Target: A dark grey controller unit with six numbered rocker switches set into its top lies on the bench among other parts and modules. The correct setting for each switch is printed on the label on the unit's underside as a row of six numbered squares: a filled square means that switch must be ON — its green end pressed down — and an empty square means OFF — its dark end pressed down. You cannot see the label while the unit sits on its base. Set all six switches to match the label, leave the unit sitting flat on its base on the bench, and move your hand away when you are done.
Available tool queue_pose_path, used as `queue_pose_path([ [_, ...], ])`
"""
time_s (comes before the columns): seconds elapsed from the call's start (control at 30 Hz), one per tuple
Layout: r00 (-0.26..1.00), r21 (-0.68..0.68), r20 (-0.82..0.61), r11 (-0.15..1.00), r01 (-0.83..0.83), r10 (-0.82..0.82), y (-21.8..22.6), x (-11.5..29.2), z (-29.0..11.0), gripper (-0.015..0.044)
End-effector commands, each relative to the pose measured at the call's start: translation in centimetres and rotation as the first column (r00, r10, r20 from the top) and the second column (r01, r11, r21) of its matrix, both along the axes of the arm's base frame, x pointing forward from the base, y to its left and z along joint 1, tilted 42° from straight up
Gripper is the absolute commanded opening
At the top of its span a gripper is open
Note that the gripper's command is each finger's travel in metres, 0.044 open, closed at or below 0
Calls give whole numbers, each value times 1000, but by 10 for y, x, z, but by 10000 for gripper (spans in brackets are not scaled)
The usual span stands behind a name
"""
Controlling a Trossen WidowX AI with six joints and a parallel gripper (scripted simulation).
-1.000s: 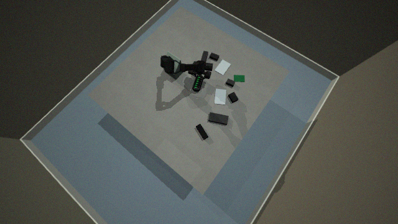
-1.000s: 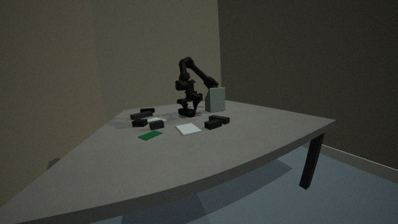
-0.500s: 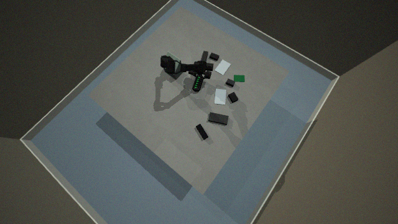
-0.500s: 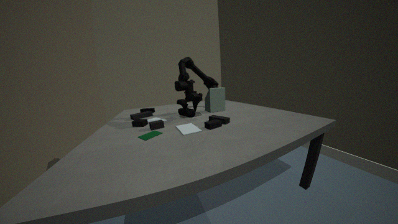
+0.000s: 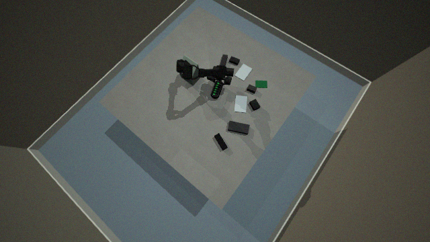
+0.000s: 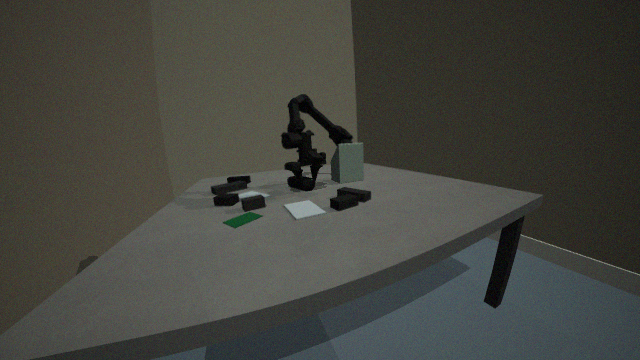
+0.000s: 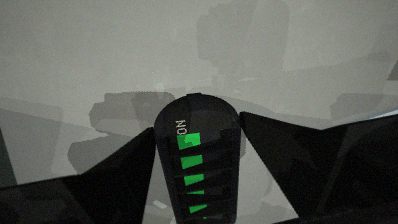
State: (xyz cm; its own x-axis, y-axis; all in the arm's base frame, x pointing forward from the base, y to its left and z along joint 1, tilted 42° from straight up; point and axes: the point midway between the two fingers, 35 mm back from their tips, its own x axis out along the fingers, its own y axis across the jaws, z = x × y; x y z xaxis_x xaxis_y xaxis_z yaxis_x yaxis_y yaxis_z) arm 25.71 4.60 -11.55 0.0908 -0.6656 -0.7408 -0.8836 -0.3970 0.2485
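The dark grey controller unit (image 5: 215, 92) (image 6: 301, 184) (image 7: 200, 112) is upright, its switch side up, low at the bench (image 5: 161, 67) (image 6: 310, 255); whether it touches cannot be told. In the wrist view the word ON is by its rounded far end, and several green switch ends show in a row on the left side. The nearest switches are cut off by the frame edge, and the exact tilt of each rocker is hard to tell. The label underneath is hidden. My gripper (image 5: 218, 81) (image 6: 302, 177) (image 7: 197, 124) is shut on the unit, one finger against each long side.
Two white sheets (image 5: 243, 72) (image 5: 240, 103) and a green card (image 5: 261, 84) (image 6: 243, 220) lie beyond the unit. Several dark blocks (image 5: 238, 128) (image 5: 220, 142) (image 5: 254, 104) (image 6: 344, 202) lie around them. A pale green box (image 6: 350, 162) stands beside the arm's base.
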Motion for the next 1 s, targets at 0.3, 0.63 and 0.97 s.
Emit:
queue_pose_path([
  [0.3, 1000, 7, 25, 1000, -1, 1, 5, 16, -1, 0],
  [0.63, 1000, 7, 25, 1000, -1, 1, 6, 16, -1, 0],
  [0.97, 1000, 7, 25, 1000, -1, 1, 6, 16, -1, 0],
])
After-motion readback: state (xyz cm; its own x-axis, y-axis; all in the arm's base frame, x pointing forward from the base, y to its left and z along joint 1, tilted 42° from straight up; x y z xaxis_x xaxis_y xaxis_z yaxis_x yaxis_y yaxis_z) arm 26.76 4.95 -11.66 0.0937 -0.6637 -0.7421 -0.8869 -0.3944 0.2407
